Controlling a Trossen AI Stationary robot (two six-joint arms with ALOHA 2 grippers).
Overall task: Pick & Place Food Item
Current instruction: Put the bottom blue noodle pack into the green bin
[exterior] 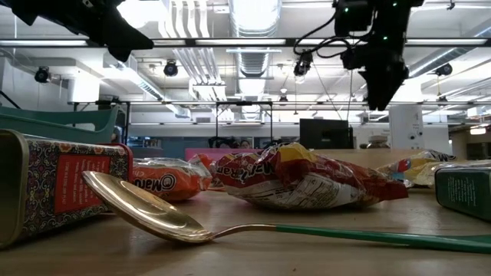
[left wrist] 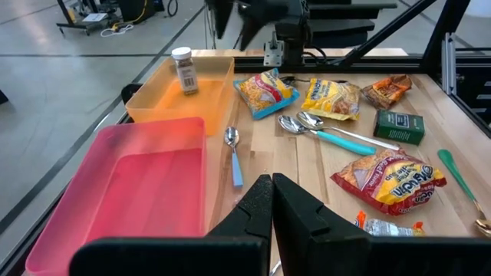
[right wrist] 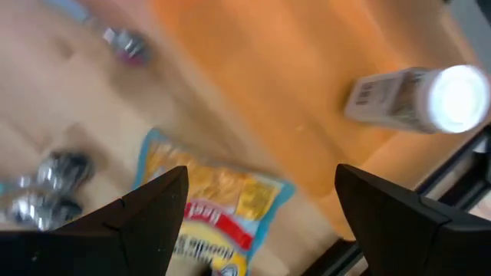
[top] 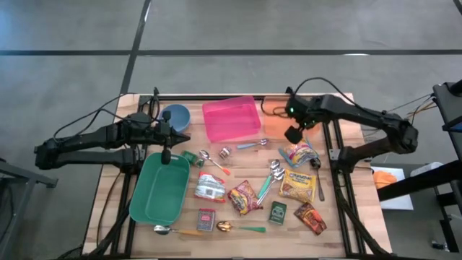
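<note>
My right gripper [top: 293, 135] [right wrist: 261, 211] hangs open with nothing between its fingers, above the table's far right. Under it lies a blue-and-yellow noodle packet [right wrist: 207, 192] [top: 298, 154], flat on the wood beside the orange bin [right wrist: 307, 84]. A spice jar [right wrist: 418, 96] [left wrist: 183, 70] stands in that bin. More food packets lie on the table: a yellow one [top: 297, 185], a red one [top: 244, 196] and a white-and-red one [top: 210, 188]. My left gripper [top: 180, 137] [left wrist: 272, 211] is shut and waits above the far end of the green bin [top: 160, 189].
A pink bin [top: 231, 119] stands at the far middle, a blue bowl [top: 175, 115] at the far left. Several spoons [top: 273, 173], a green box [top: 278, 211], a red tin [top: 206, 219] and a brown packet [top: 310, 217] are scattered over the near half.
</note>
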